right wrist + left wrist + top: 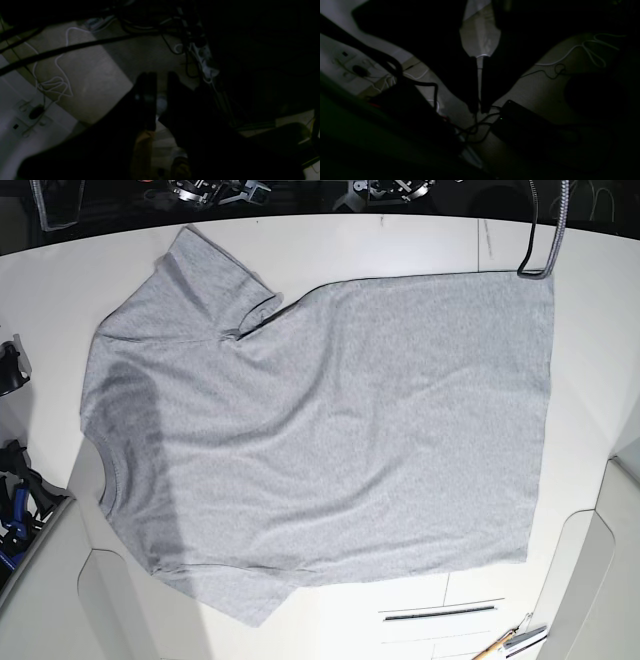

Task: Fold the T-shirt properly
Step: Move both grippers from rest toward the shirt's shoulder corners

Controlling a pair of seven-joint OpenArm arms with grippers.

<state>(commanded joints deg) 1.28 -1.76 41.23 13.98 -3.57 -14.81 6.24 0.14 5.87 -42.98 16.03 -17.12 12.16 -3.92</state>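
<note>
The T-shirt (340, 420) lies spread flat on the white table (400, 240) in the base view, plain grey side up. Its neck (104, 478) points left and its hem runs down the right. One sleeve (205, 270) lies at top left, slightly rumpled at the armpit, and the other (235, 590) at bottom left. Neither gripper shows in the base view. The dark left wrist view has my left gripper (480, 111) over the floor, only a thin slit between its fingers, holding nothing. My right gripper (162, 74) also hangs over the floor, with a narrow gap and nothing in it.
A black cable loop (540, 250) hangs at the shirt's top right corner. Small tools (512, 642) lie at the table's bottom right. Blue and black gear (15, 490) sits off the left edge. Cables (585, 53) and a dark box (530, 125) lie on the floor.
</note>
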